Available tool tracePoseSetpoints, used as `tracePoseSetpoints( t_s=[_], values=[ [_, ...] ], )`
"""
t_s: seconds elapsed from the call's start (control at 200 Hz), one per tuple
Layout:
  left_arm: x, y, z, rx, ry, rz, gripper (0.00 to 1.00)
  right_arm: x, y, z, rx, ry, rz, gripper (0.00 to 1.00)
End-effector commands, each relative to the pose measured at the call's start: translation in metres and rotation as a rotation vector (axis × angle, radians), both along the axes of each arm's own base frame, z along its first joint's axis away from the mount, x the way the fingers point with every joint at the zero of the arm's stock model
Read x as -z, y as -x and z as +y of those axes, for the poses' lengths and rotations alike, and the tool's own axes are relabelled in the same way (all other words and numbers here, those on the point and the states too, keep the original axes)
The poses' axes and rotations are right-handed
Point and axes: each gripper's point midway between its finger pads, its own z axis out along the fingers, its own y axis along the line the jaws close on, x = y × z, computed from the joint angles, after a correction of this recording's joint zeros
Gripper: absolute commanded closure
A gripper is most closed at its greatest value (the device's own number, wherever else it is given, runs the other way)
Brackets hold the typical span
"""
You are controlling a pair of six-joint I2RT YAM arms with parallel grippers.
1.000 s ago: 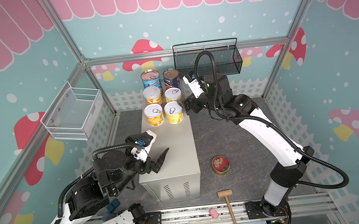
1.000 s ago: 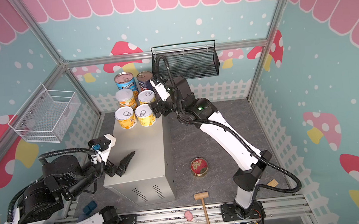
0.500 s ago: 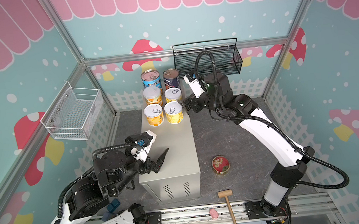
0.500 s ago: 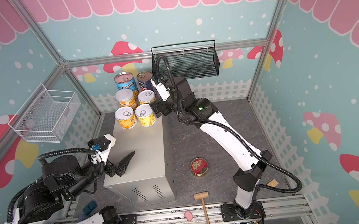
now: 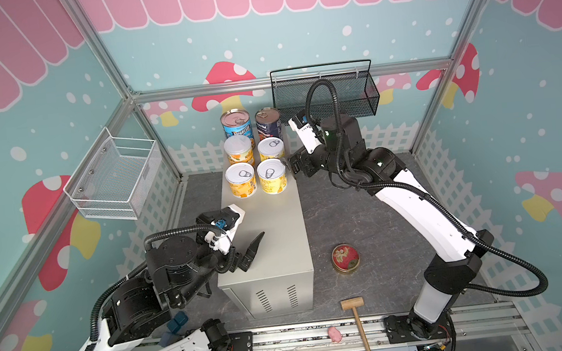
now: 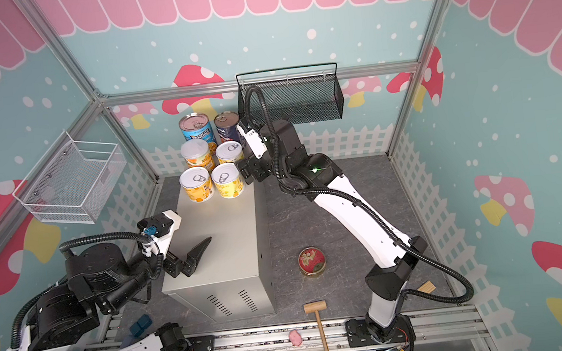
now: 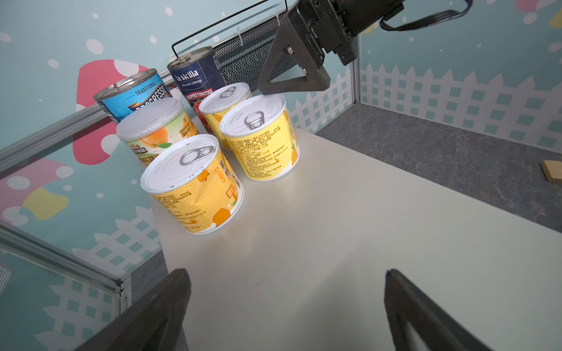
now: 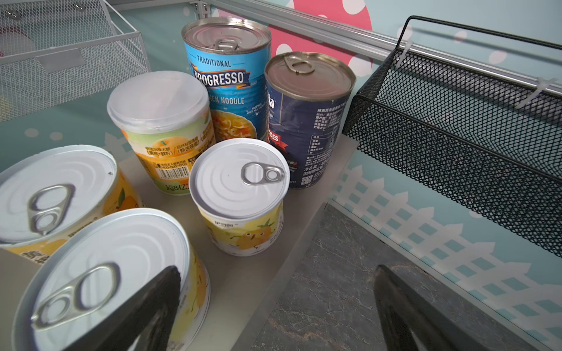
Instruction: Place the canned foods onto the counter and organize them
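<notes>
Six cans [image 5: 272, 175] stand in pairs at the far end of the tabletop [image 5: 277, 226]. The red-lidded tin [image 5: 346, 258] lies on the floor beside it. Left fingers [image 7: 161, 316] and right fingers [image 8: 152, 316] gape wide, empty. Likely next step: the right arm fetches the tin.

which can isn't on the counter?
The flat red-lidded tin: it lies on the grey floor right of the counter, while the other six cans stand grouped at the counter's far end.
</notes>
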Motion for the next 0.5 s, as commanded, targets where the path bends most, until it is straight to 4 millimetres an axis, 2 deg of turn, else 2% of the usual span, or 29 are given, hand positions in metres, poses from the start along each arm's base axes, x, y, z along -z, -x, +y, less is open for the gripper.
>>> tracePoseSetpoints(
  t_s=[0.0,0.295,0.495],
  values=[
    [-0.002,0.001,-0.001,0.009,0.016,-0.007,0.00,0.003,0.008,-0.009,-0.008,0.056,0.017,0.00],
    [-0.002,0.001,-0.001,0.011,0.016,-0.007,0.00,0.011,0.009,0.000,-0.053,0.078,0.050,0.00],
    [-0.003,0.001,0.001,0.006,0.018,-0.010,0.00,-0.002,0.009,0.000,-0.049,0.059,0.022,0.01]
  ],
)
